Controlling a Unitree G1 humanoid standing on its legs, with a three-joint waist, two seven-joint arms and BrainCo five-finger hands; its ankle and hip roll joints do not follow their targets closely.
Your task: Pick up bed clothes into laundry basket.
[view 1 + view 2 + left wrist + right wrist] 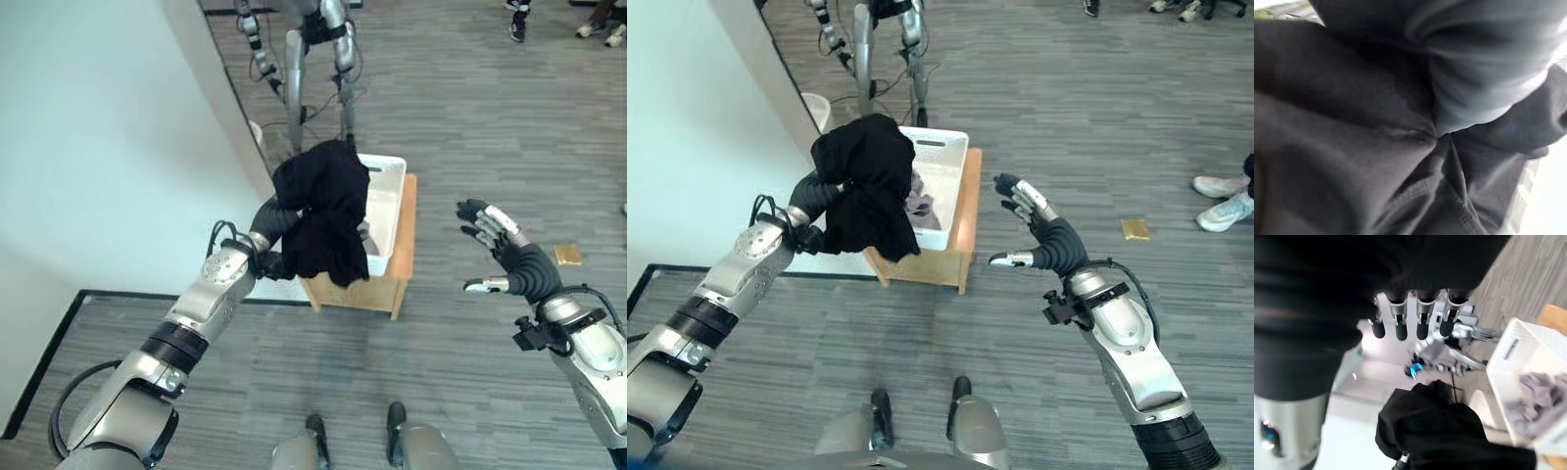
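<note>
A black garment (328, 211) hangs in a bundle from my left hand (277, 217), which is raised and buried under the cloth. The garment is above the near left corner of a white laundry basket (387, 176) that stands on a low wooden stool (402, 245). Grey clothes (921, 204) lie inside the basket. The left wrist view is covered by the dark cloth (1352, 122). My right hand (500, 245) is held up to the right of the basket, fingers (1420, 318) spread straight, holding nothing.
A pale blue-white surface (98, 147) runs along the left. Another robot (313, 49) stands behind the basket. A small yellow item (567, 255) lies on the grey floor to the right. People's shoes (1220, 211) show at the far edges.
</note>
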